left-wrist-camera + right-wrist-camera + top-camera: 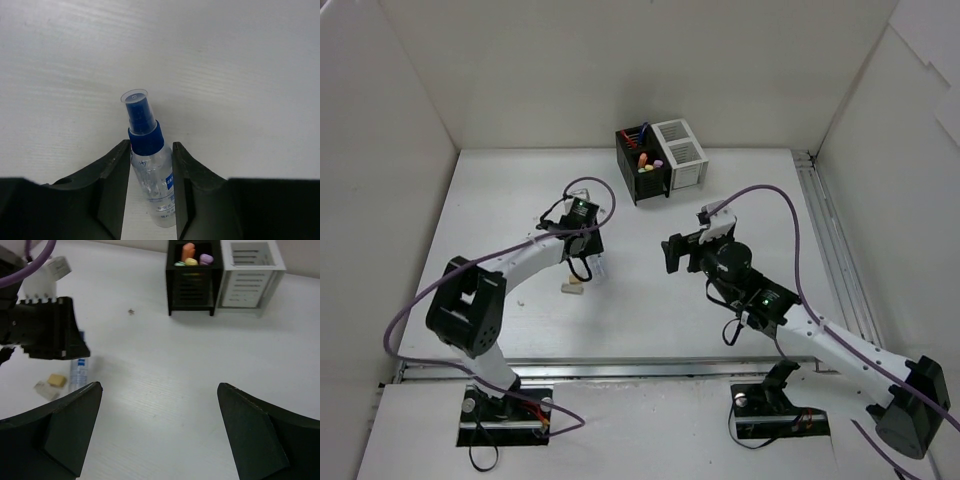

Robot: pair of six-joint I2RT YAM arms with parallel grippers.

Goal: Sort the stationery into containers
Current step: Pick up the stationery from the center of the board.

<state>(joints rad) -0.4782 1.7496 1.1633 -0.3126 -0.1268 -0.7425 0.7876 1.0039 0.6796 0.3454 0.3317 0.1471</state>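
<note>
A small clear spray bottle with a blue cap (150, 165) is held just over the white table. My left gripper (151, 146) has a finger pressed against each side of it, just below the blue collar. From above, the left gripper (592, 262) points down at the table left of centre. Two erasers (571, 289) lie just beside it, one tan (57, 380) and one grey (45, 389). My right gripper (672, 253) hovers open over bare table at mid-right, nothing between its fingers. The black container (642, 165) holds highlighters (188, 251) and pens; the white container (682, 152) adjoins it.
White walls enclose the table on the left, back and right. A metal rail (830, 240) runs along the right edge and another along the near edge. Purple cables loop over both arms. A tiny dark speck (131, 311) lies in front of the black container.
</note>
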